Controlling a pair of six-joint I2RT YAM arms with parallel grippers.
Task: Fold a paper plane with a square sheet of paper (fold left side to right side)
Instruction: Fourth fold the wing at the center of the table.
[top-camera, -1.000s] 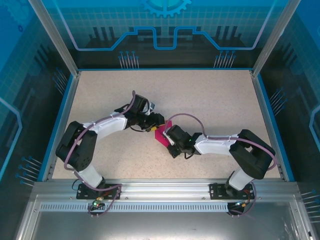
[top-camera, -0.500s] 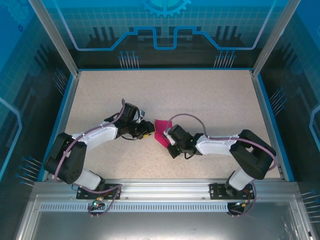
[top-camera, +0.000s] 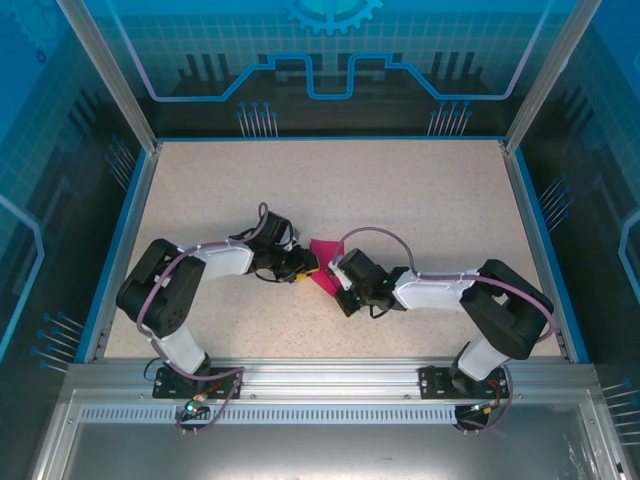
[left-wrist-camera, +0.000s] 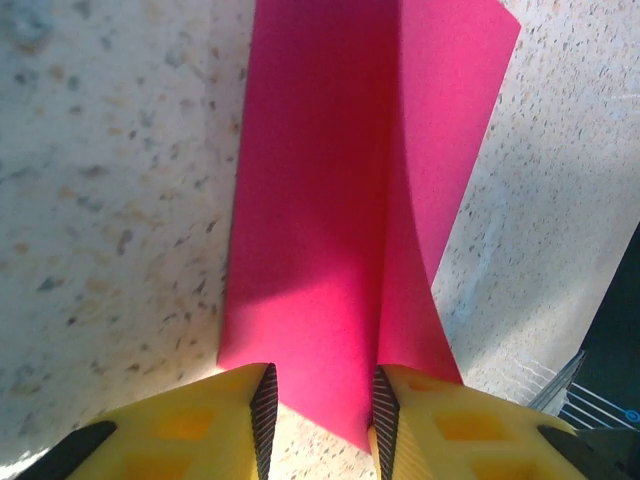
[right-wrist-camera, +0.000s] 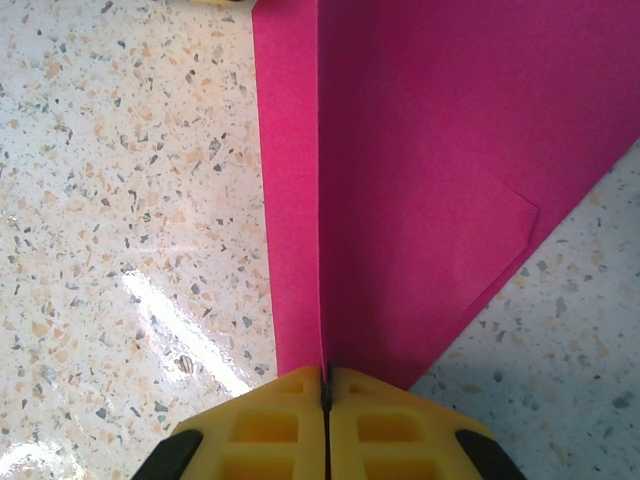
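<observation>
Pink paper, right tool seemingly clamping it

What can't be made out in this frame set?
Top external: pink paper small, partly under the left gripper and right gripper; folds unreadable.
Left wrist: paper's far end cut off by the top edge; whether the pads touch it, unclear.
Right wrist: the pinched edge hidden between shut fingers; paper runs off top and right.

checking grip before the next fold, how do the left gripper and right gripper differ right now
The left gripper has its jaws apart, with the pink paper running between them; the right gripper is pressed shut on the paper's edge. The left gripper meets the paper from the left, the right gripper from the right. Both have yellow fingers.
</observation>
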